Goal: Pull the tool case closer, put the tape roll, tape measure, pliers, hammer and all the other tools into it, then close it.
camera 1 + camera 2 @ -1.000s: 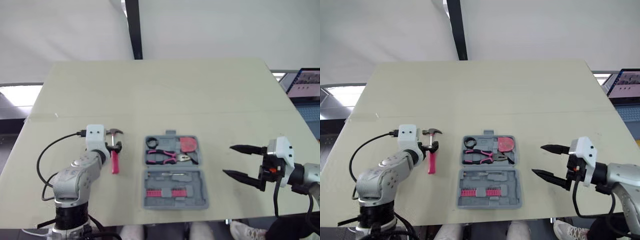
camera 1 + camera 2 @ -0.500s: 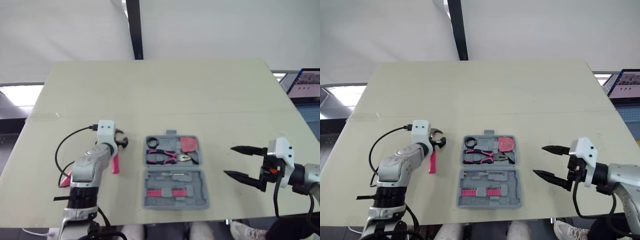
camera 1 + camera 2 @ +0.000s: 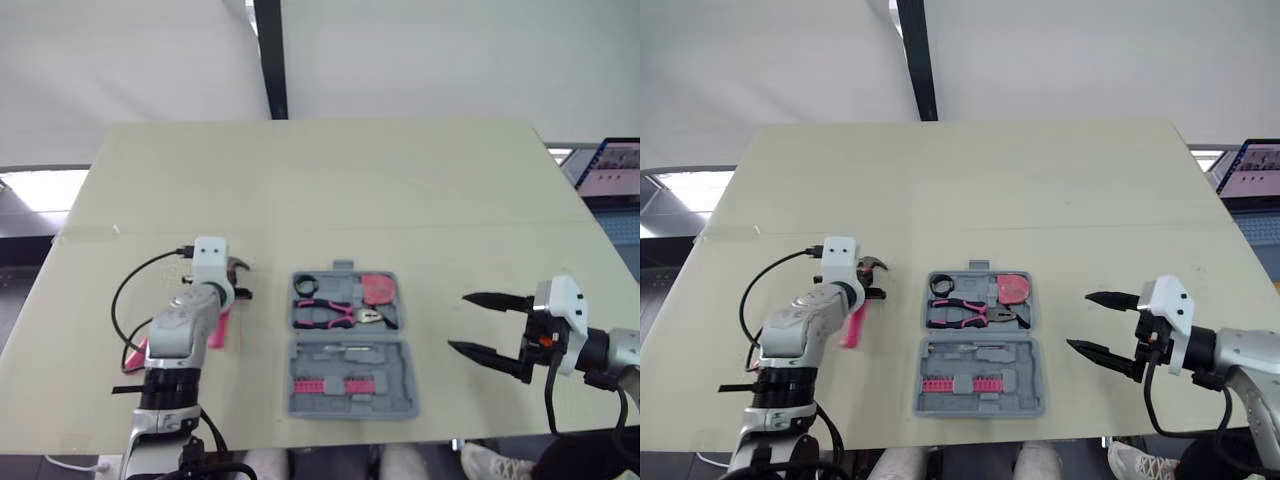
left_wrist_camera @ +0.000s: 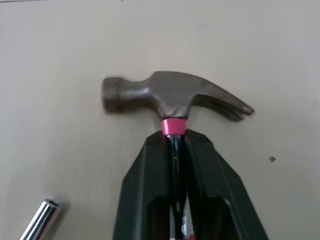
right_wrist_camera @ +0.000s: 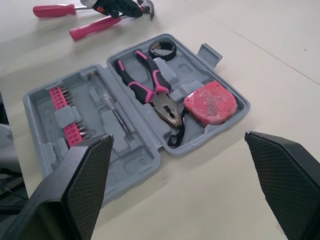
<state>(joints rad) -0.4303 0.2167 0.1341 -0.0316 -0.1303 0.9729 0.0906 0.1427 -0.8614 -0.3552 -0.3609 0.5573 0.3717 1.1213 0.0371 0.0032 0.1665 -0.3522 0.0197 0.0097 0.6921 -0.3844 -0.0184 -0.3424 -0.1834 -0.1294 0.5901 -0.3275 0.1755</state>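
Left gripper [image 4: 174,142] clamps the hammer [image 4: 172,95] — perhaps lifted — right gripper [image 3: 457,321] gapes beside the tool case [image 3: 398,396].

Left arm [image 3: 178,332]: rounded silver-grey metal shells, capped by a white box-shaped wrist housing [image 3: 209,255] with two small dark dots. A thin black cable [image 3: 114,304] loops out of that housing. The silver right arm [image 3: 620,350] has a similar white housing [image 3: 562,300] with an orange mark below it. The right gripper [image 3: 458,322] has black tapering jaws with cross-hatched faces.

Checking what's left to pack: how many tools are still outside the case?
2: the hammer, clamped in the left gripper, and a pink-handled screwdriver lying on the table nearby. Others may be hidden.
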